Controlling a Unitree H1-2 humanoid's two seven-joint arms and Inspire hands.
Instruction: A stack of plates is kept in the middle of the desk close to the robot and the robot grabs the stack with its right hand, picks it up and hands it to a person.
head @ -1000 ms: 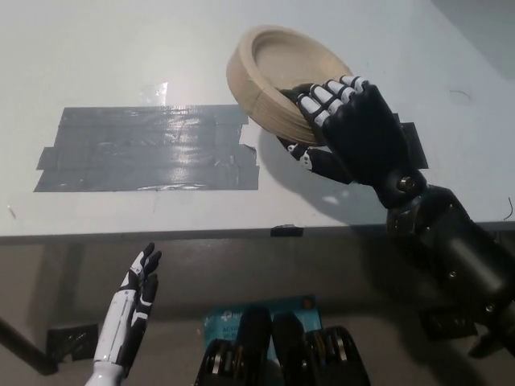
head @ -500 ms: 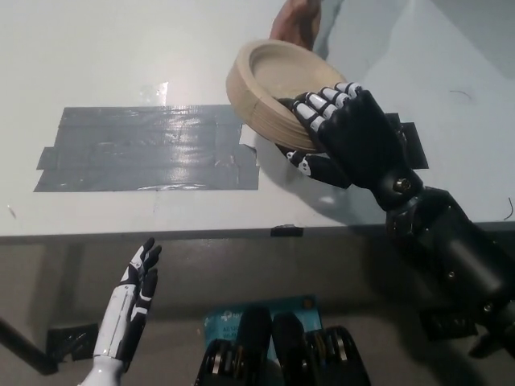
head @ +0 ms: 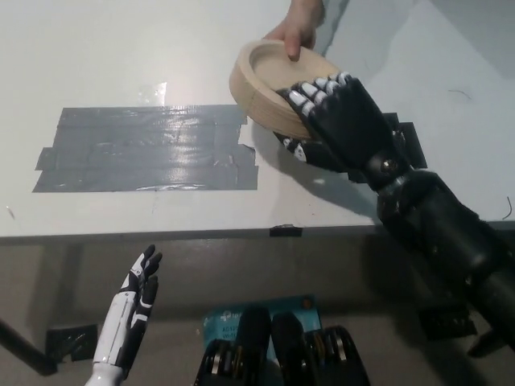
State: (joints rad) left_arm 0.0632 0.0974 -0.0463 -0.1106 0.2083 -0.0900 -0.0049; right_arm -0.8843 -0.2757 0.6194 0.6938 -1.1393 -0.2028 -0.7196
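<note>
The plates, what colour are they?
The plates are pale tan, like light wood, in the head view.

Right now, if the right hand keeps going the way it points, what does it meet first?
Likely the person's hand, already gripping the far rim of the stack of plates that the right hand holds; depth is unclear.

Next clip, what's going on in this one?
The robot's black right hand holds a tilted stack of tan wooden plates above the white desk, beside the patch of grey tape strips. A person's hand reaches in from the far side and has taken hold of the stack's far rim, so both are gripping it mid-handover. The white left hand rests open below the desk's near edge.
</note>
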